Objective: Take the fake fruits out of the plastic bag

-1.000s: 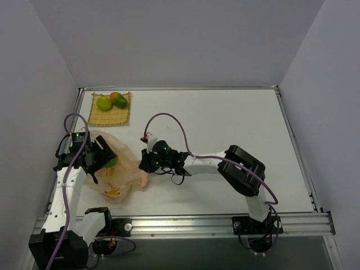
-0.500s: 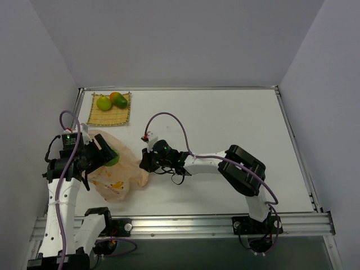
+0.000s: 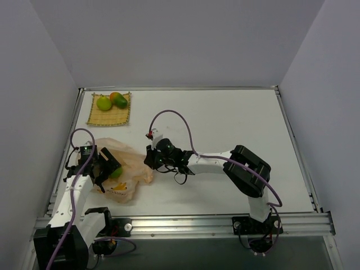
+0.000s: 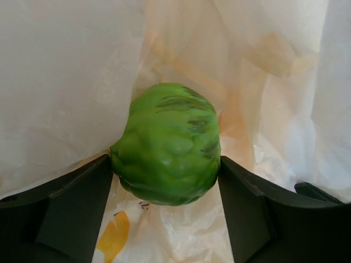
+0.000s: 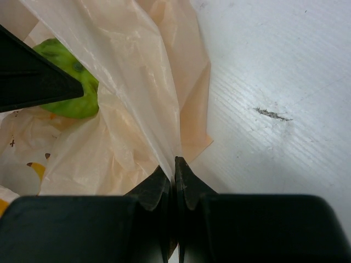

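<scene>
The peach plastic bag (image 3: 133,169) lies crumpled at the front left of the table. My left gripper (image 3: 108,169) is inside its mouth, shut on a round green fake fruit (image 3: 117,172). In the left wrist view the fruit (image 4: 167,142) sits between both fingers (image 4: 71,208) with bag film (image 4: 263,82) behind it. My right gripper (image 3: 151,160) is shut on the bag's right edge; the right wrist view shows its jaws (image 5: 175,164) pinching the film (image 5: 137,82), with the green fruit (image 5: 74,96) beyond. A yellow-green fruit (image 3: 104,103) and the mango-like fruit (image 3: 118,100) lie on the mat.
The yellow woven mat (image 3: 110,116) lies at the back left corner. Grey walls stand close on the left and at the back. The aluminium rail (image 3: 185,224) runs along the table's near edge. A dark scuff (image 5: 271,114) marks the white table.
My left gripper, still holding the green fruit, has dropped toward the near edge, and the bag has shifted and flattened with it. My right gripper has edged slightly right, still pinching the bag.
</scene>
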`<action>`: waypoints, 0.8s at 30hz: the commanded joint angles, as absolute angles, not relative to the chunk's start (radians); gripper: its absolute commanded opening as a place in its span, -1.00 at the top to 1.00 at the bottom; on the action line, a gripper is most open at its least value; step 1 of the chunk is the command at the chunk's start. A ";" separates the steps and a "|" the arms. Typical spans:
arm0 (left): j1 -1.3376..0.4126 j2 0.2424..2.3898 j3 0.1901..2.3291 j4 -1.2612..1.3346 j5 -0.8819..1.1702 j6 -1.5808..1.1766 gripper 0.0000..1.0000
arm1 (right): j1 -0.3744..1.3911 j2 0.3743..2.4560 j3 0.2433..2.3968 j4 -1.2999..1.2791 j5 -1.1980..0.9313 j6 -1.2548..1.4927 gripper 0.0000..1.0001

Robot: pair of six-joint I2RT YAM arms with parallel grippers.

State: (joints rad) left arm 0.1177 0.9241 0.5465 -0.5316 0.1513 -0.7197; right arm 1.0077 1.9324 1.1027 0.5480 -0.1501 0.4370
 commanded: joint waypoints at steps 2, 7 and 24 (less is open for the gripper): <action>0.114 0.908 0.606 -0.454 0.137 -0.718 -0.57 | 1.000 1.876 1.103 0.551 -0.115 0.416 1.00; 0.083 0.809 0.650 -0.577 0.133 -0.721 -0.77 | 0.994 1.881 1.106 0.549 -0.118 0.416 1.00; -0.107 0.896 0.744 -0.594 -0.101 -0.721 -0.08 | 0.991 1.911 1.123 0.551 -0.150 0.426 1.00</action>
